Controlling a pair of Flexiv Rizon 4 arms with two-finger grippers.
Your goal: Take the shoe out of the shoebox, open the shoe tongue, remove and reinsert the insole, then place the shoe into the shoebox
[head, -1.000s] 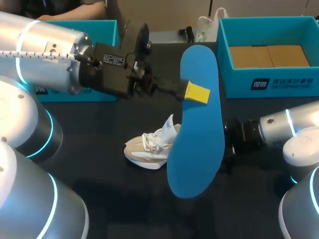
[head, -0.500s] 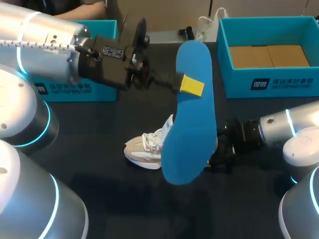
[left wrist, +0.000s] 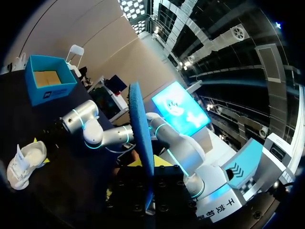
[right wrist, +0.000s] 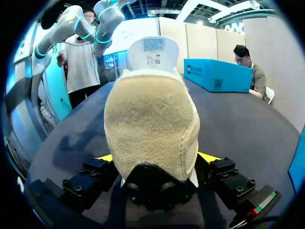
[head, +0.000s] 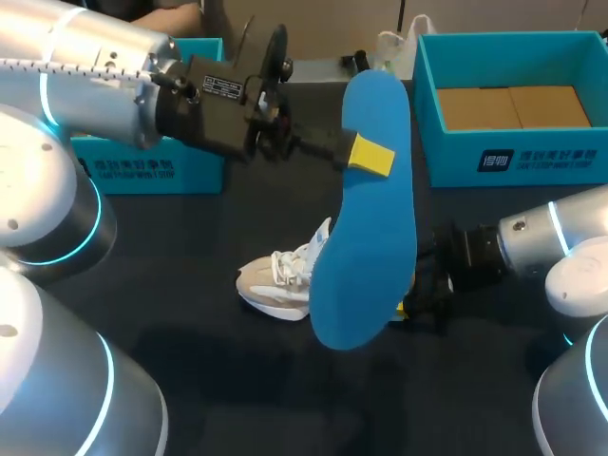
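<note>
Insole (head: 366, 218) stands pinched between the left gripper's (head: 367, 157) fingers; the right gripper (right wrist: 156, 157) clamps the heel of the shoe (head: 283, 280) ahead of it.

Blue flat foam insole (head: 366, 218) smooth and matt, beige low cloth shoe (right wrist: 151, 124) rough and nappy at the heel, teal cardboard shoebox (head: 446, 157) matt outside, bare brown board inside, silver left robot arm (head: 85, 57) with a glossy smooth shell, black table (head: 190, 247) dull, even.
</note>
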